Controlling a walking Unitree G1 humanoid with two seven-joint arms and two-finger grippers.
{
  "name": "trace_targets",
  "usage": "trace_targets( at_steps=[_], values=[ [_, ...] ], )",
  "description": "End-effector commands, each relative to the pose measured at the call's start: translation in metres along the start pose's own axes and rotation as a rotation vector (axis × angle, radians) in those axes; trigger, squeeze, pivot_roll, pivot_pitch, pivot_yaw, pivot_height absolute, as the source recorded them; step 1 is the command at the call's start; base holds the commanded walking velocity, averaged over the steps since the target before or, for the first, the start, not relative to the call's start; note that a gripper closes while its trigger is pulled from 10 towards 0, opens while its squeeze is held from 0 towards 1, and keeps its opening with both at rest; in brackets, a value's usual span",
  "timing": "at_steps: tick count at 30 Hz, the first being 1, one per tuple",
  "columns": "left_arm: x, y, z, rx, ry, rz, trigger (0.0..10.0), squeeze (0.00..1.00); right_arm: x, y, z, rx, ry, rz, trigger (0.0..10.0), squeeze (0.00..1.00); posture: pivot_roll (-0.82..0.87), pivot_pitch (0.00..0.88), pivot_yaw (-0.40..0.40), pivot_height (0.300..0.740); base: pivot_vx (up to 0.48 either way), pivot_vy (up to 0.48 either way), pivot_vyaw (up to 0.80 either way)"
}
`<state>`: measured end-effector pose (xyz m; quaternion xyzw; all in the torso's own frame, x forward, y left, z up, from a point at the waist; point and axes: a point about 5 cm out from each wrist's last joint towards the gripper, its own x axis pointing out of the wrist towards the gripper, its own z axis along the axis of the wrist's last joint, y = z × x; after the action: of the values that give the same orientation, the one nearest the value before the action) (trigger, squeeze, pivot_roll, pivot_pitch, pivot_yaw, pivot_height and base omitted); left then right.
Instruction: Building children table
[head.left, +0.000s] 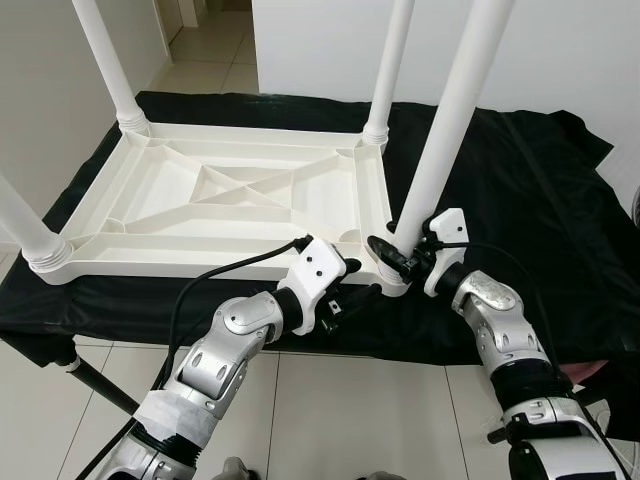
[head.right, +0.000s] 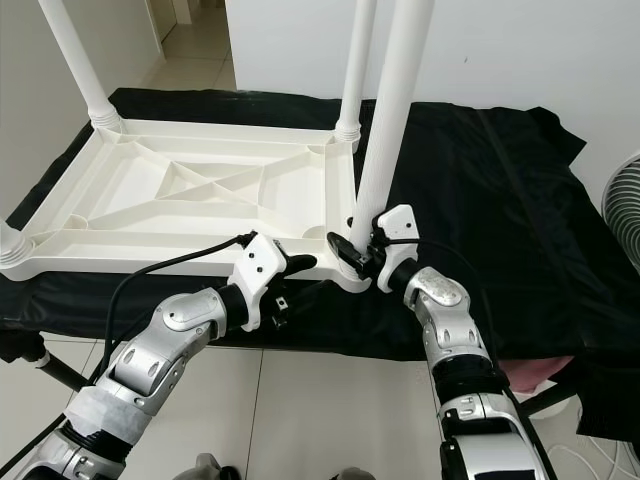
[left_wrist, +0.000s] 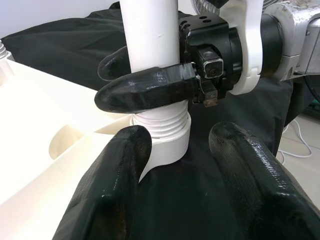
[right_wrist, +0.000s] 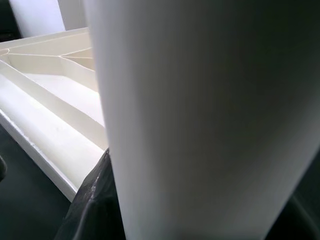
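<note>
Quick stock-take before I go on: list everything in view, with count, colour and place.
Tabletop: one, white, upside down on the black cloth, ribbed underside up.
Legs: four, white, upright at the corners; near-right leg has its threaded end at the corner socket.
Black cloth: one, covering the work surface.
Fan: one, white, by the wall at far right.
Floor: pale tiles.
Left gripper: fingers open, just short of that socket.
Right gripper: fingers shut on the near-right leg above the thread.
</note>
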<state>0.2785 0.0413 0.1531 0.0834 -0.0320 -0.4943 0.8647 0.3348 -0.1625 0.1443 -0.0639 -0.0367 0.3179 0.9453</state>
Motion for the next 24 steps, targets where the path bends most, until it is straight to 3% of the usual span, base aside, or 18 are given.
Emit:
trace_targets(
  at_steps=[1, 9, 15, 19, 24],
  values=[
    [-0.001, -0.004, -0.002, -0.009, 0.009, -0.05, 10.0, 0.0, 0.002, 0.007, -0.003, 0.005, 0.02, -0.032, 10.0, 0.0, -0.11, 0.044, 0.015, 0.74, 0.0, 0.0, 0.0],
    [-0.002, -0.005, -0.002, -0.012, 0.014, -0.049, 10.0, 0.0, 0.004, 0.024, 0.006, 0.009, -0.017, -0.115, 10.0, 0.0, -0.11, 0.047, 0.02, 0.74, 0.0, 0.0, 0.0],
    [-0.003, -0.005, -0.004, -0.009, 0.024, -0.055, 10.0, 0.0, 0.006, 0.035, 0.009, 0.1, -0.004, -0.33, 10.0, 0.0, -0.11, 0.047, 0.022, 0.74, 0.0, 0.0, 0.0],
    [-0.003, -0.005, -0.004, -0.009, 0.027, -0.059, 10.0, 0.0, 0.005, 0.05, 0.008, 0.097, 0.007, -0.485, 10.0, 0.0, -0.1, 0.045, 0.024, 0.74, 0.0, 0.0, 0.0],
    [-0.004, -0.006, -0.005, -0.005, 0.034, -0.06, 10.0, 0.0, 0.007, 0.066, 0.009, 0.104, -0.004, -0.561, 10.0, 0.0, -0.09, 0.041, 0.019, 0.74, 0.0, 0.0, 0.0]
  ],
)
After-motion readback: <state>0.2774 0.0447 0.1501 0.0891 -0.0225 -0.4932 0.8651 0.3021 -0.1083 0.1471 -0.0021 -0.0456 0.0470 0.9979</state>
